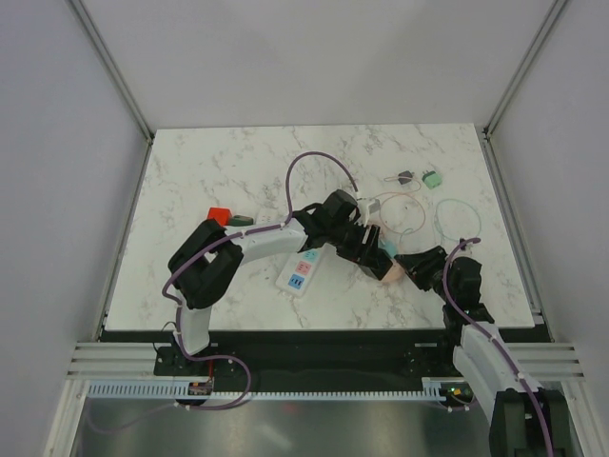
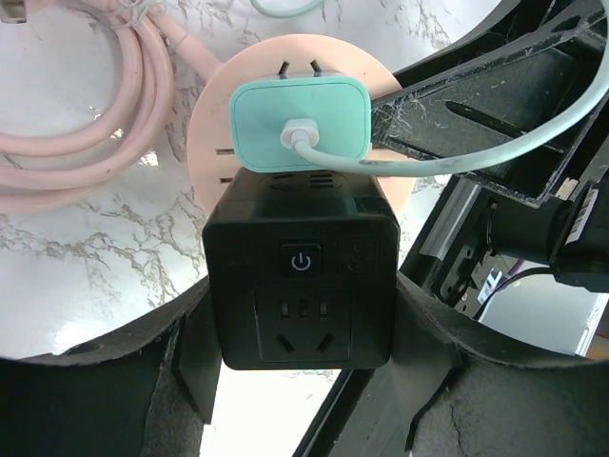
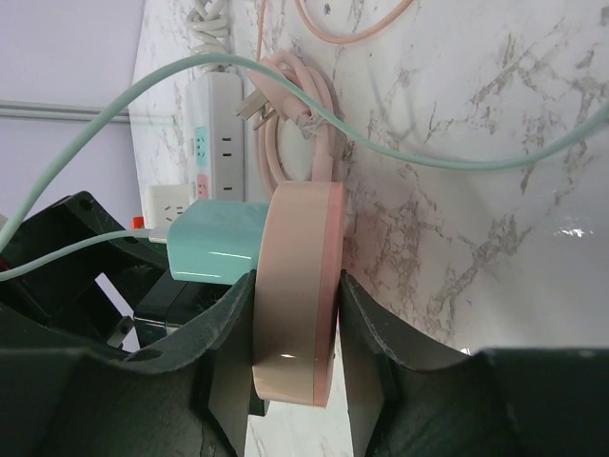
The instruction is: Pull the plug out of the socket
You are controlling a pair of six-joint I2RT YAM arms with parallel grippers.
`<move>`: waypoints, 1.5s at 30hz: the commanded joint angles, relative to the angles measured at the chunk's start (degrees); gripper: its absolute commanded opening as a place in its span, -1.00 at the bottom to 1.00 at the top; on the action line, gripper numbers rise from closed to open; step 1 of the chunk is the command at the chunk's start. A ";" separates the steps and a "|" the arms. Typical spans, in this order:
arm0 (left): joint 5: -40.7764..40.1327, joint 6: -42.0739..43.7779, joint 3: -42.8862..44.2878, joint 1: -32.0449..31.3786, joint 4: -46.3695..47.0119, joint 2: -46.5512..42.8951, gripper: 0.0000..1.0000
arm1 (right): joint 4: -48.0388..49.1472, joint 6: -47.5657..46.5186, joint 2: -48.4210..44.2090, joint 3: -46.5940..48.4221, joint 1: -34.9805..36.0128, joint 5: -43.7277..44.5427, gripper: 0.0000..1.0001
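Note:
My right gripper is shut on the edge of a pink round outlet disc, held on edge above the table. A teal plug and a black cube adapter are plugged into the disc's face. My left gripper is shut on the black adapter's sides. In the top view both grippers, left and right, meet right of centre. A long white power strip lies flat beside them; it also shows in the right wrist view, its visible outlets empty.
The disc's pink cable is coiled on the table, with a looser loop behind. A teal cable loops at the right. A red block and a dark block sit left. Small green pieces lie far right.

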 commanded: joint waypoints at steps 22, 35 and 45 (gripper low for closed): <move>-3.67 -2.34 -5.50 -1.19 10.56 -12.40 -0.96 | -22.01 -1.43 -11.46 -3.50 0.08 8.73 -1.00; 2.09 -4.71 -3.30 0.29 8.16 -12.76 -0.95 | -28.96 -9.78 -10.84 2.13 0.17 11.99 -1.00; -2.21 0.83 0.39 0.64 -1.58 -16.79 -0.95 | -29.22 -10.40 -11.11 2.05 0.08 12.78 -1.00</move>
